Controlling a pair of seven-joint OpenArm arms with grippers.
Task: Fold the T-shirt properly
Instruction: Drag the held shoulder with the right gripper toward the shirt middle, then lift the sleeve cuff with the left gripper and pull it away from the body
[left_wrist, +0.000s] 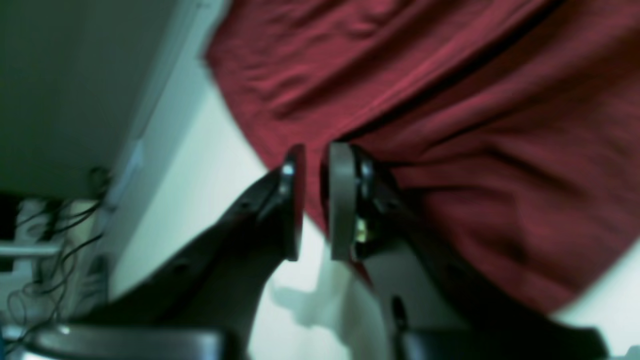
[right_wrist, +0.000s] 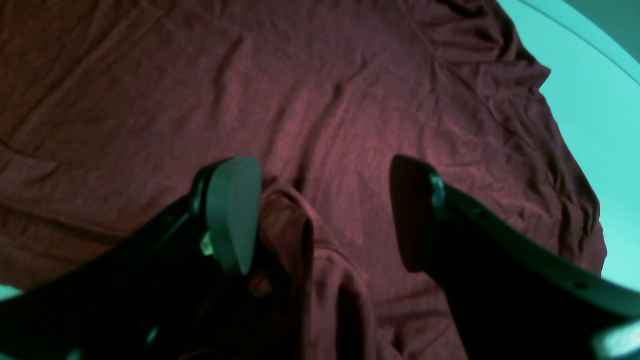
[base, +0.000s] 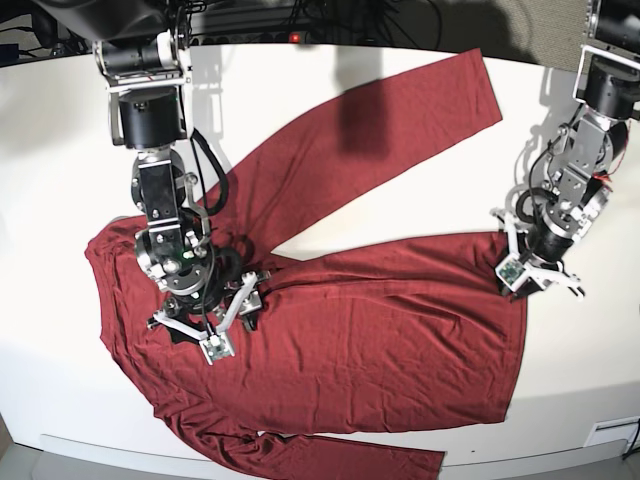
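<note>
The left gripper (left_wrist: 311, 200) shows a narrow gap between its jaws; the left wrist view is blurred, so whether a sliver of cloth is caught there I cannot tell. It sits at the hem corner of the T-shirt (base: 370, 330), on the base view's right. The right gripper (right_wrist: 325, 215) stands wide apart, grasping nothing, over a raised fold near the shirt's shoulder. The shirt lies spread on the white table (base: 400, 235), one sleeve angled up, the lower sleeve cut off by the frame edge.
</note>
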